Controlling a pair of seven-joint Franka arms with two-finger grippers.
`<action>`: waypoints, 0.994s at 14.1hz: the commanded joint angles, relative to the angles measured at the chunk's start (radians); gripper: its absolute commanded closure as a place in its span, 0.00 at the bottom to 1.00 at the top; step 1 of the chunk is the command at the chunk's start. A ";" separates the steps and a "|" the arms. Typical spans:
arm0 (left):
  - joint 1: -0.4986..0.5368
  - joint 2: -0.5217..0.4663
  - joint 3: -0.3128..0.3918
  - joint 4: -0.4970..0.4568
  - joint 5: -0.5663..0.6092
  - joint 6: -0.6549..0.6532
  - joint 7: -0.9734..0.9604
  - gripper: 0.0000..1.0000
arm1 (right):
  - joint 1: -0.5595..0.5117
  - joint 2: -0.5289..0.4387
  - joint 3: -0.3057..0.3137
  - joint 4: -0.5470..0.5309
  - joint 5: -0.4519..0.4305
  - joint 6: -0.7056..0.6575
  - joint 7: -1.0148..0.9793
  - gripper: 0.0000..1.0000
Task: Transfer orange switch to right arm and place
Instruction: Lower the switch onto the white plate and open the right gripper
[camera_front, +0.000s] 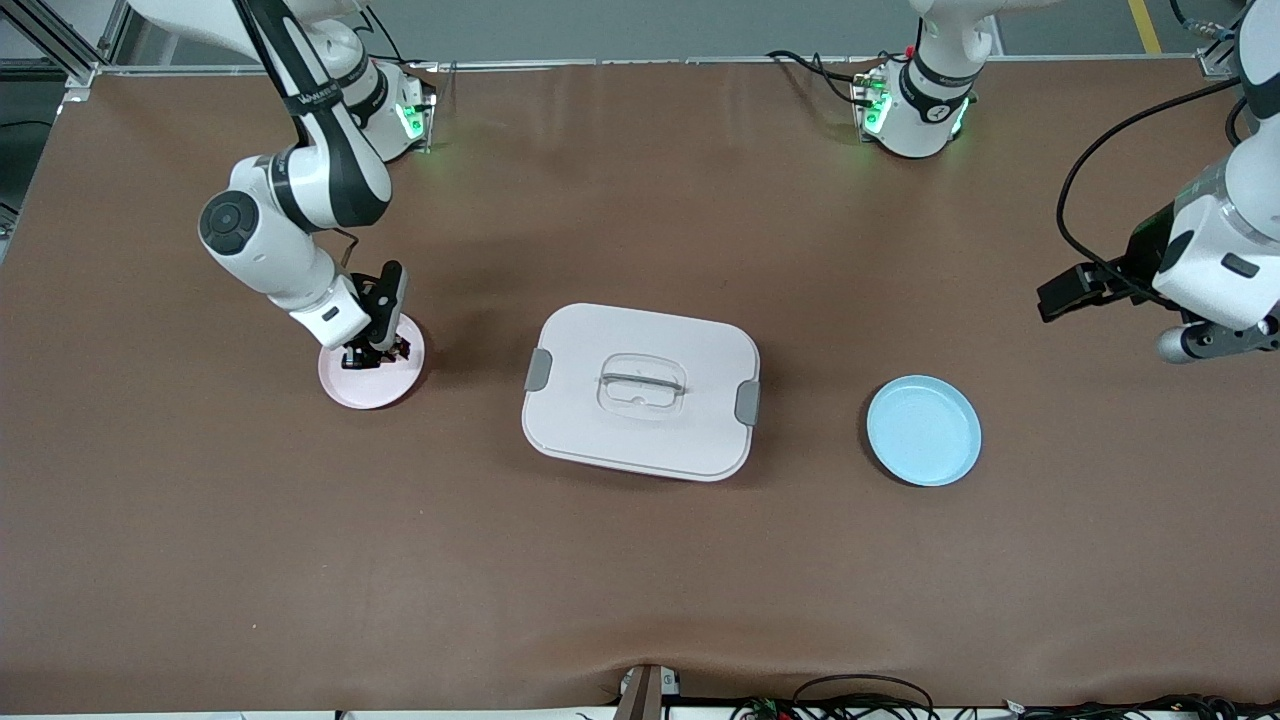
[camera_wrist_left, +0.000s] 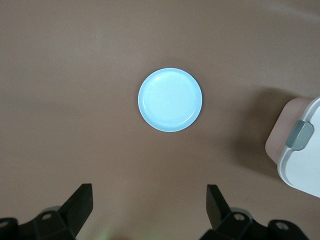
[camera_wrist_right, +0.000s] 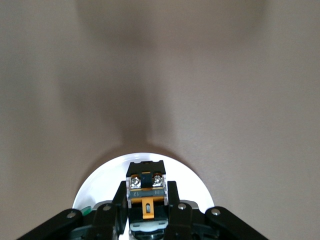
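Observation:
The orange switch (camera_wrist_right: 146, 189), a small black block with an orange band and two silver screws, sits between the fingers of my right gripper (camera_wrist_right: 147, 200). The right gripper (camera_front: 375, 352) is shut on it, low over the pink plate (camera_front: 352, 392) toward the right arm's end of the table. In the right wrist view the plate (camera_wrist_right: 100, 186) looks white under the switch. I cannot tell whether the switch touches the plate. My left gripper (camera_front: 1072, 292) is open and empty, up in the air over bare table at the left arm's end; its fingers (camera_wrist_left: 80, 202) stand wide apart.
A white lidded box (camera_front: 640, 392) with grey latches stands mid-table; one corner of it shows in the left wrist view (camera_wrist_left: 305, 160). A light blue plate (camera_front: 923, 431) lies between the box and the left arm's end, empty, also in the left wrist view (camera_wrist_left: 170, 100).

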 joint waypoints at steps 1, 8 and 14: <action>0.031 -0.057 -0.010 -0.071 0.016 0.023 0.072 0.00 | -0.030 -0.010 0.009 -0.029 -0.032 0.018 -0.014 1.00; -0.101 -0.180 0.178 -0.246 0.000 0.136 0.203 0.00 | -0.079 0.067 0.011 -0.041 -0.035 0.112 -0.014 1.00; -0.101 -0.203 0.177 -0.256 0.000 0.131 0.207 0.00 | -0.096 0.131 0.012 -0.046 -0.035 0.172 -0.014 1.00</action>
